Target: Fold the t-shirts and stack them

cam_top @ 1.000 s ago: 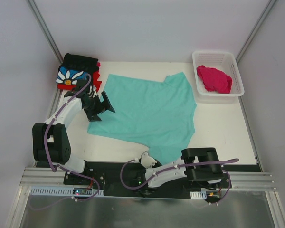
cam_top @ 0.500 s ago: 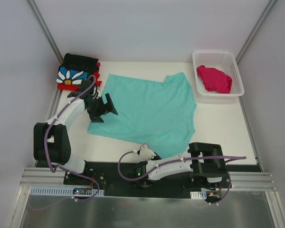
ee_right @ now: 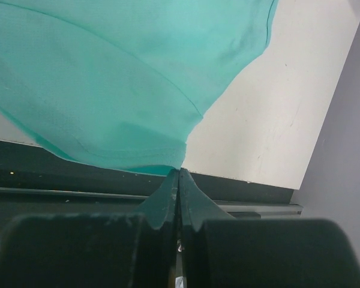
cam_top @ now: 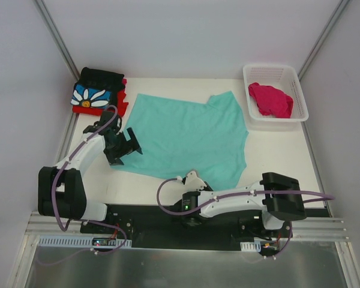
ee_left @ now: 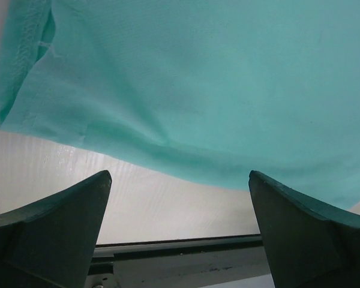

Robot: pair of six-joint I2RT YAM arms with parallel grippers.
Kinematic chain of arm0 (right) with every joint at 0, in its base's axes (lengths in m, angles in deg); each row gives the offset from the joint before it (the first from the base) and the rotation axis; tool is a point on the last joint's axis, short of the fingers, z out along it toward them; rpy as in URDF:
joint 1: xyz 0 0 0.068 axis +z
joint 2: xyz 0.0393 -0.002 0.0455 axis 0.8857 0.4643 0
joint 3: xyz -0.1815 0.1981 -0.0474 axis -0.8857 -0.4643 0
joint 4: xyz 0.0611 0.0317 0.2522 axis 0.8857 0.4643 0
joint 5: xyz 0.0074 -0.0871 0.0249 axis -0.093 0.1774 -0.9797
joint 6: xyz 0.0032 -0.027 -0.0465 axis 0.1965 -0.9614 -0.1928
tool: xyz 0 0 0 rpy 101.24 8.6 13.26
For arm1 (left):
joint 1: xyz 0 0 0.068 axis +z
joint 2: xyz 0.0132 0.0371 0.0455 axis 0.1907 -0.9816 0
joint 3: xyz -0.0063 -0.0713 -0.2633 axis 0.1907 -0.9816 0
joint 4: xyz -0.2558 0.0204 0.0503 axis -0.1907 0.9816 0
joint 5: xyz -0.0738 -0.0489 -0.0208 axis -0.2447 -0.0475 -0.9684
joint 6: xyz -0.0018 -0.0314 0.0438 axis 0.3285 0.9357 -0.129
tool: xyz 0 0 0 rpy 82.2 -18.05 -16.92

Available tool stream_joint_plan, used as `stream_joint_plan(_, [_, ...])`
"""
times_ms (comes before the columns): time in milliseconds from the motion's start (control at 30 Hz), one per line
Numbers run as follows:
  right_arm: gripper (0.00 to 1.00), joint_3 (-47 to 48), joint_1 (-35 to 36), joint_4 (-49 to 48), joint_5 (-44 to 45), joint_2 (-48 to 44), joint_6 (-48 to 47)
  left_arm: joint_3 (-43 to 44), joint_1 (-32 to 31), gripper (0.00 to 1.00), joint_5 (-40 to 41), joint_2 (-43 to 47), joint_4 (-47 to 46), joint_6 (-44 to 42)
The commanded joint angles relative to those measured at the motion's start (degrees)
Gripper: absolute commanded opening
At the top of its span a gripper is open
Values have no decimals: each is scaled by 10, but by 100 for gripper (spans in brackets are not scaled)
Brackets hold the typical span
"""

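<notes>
Mint-teal t-shirt (cam_top: 189, 135): R end effector (ee_right: 179, 174) prob. pinching, L end effector (ee_left: 179, 177) open.

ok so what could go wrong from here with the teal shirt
The right pincer seems shut on only the hem tip of the mint-teal shirt, so it may slip out. The left pincer is open and off the cloth; a one-sided pull could bunch the shirt.

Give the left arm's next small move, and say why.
Probably ease the left gripper forward onto the edge of the teal shirt and close: its jaws stand open just short of the hem, while the right gripper looks shut on another corner.
</notes>
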Motion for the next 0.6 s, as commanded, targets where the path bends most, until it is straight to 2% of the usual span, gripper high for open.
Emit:
stream_joint_plan(0, [1,-16,-7,28,19,-39,19,-12,0,99,64,55,0,55])
stream_joint_plan(300, [1,-34,-18,25,25,-75,17,-22,14,96,74,77,-19,109])
stream_joint_plan(567, [1,-45,-20,29,24,-93,27,-68,38,98,60,86,-40,128])
